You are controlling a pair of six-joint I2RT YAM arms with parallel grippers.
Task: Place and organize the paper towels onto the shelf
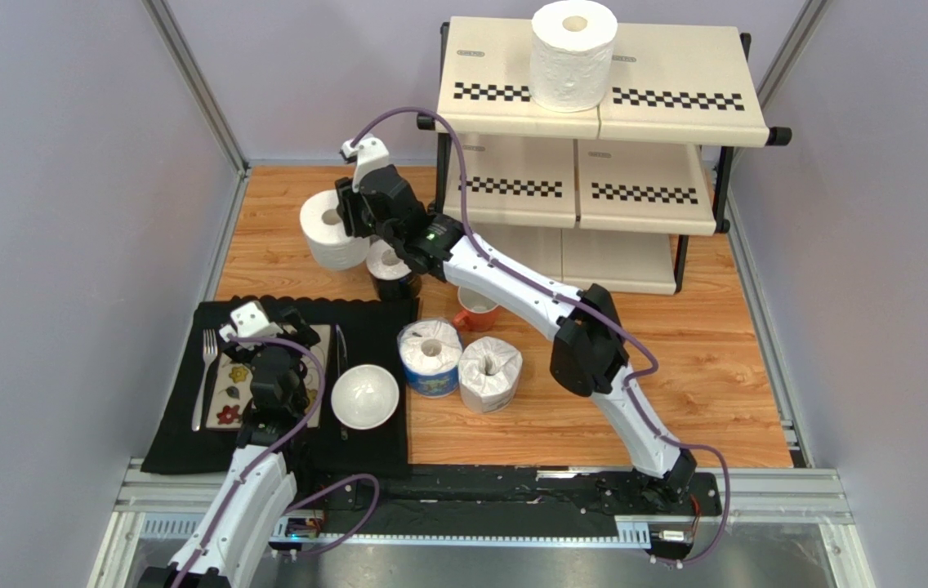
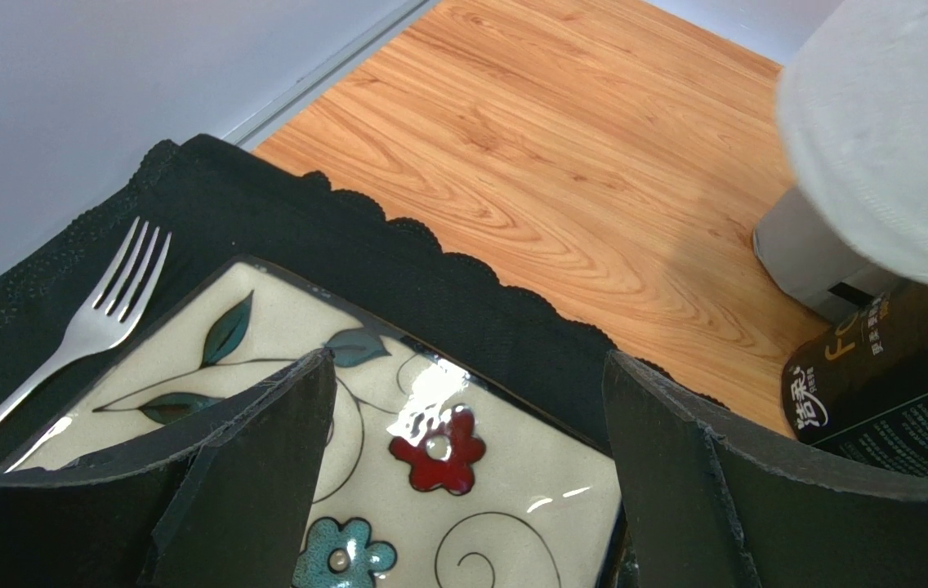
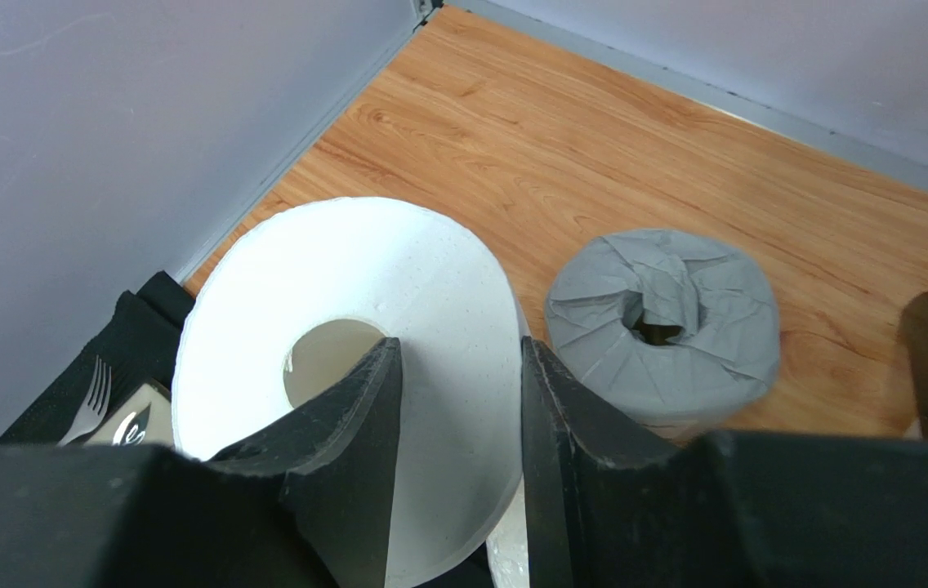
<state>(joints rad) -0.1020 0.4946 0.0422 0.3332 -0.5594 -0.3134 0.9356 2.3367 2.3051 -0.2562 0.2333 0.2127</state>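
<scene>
While the right gripper (image 3: 457,368) is pinching the wall of a plain white roll (image 3: 346,263), one finger is sitting down in the hollow core and the other is pressing on the outer face, so the jaws are standing narrow and closed on the roll. The roll's long axis is pointing up, with the core hole facing the overhead camera. It is hanging toward 10 o'clock over the table (image 1: 702,368), lifted clear of the wood. Key relation: in the overhead view the shelf (image 1: 678,92) is lying at about 2 o'clock from the held roll, near it, and a second white roll (image 1: 573,55) is standing upright at the middle of the top tier. In the wrist view a grey roll (image 3: 665,319) is lying at 3 o'clock from the held one, near but apart. Overhead, a black-wrapped roll (image 1: 395,284) is sitting just beside the held roll at 5 o'clock. A blue roll (image 1: 430,358) and a clear-wrapped roll (image 1: 490,374) are standing side by side at 7 o'clock from the shelf, well apart from it. The left gripper (image 2: 469,490) is hanging wide open over a floral plate (image 2: 309,368), holding nothing and lying farther from the shelf than the right. Judgement: the coming move is opening the right jaws to let the roll go near where it is now; the thin pinch on soft paper is looking like the weak point.
</scene>
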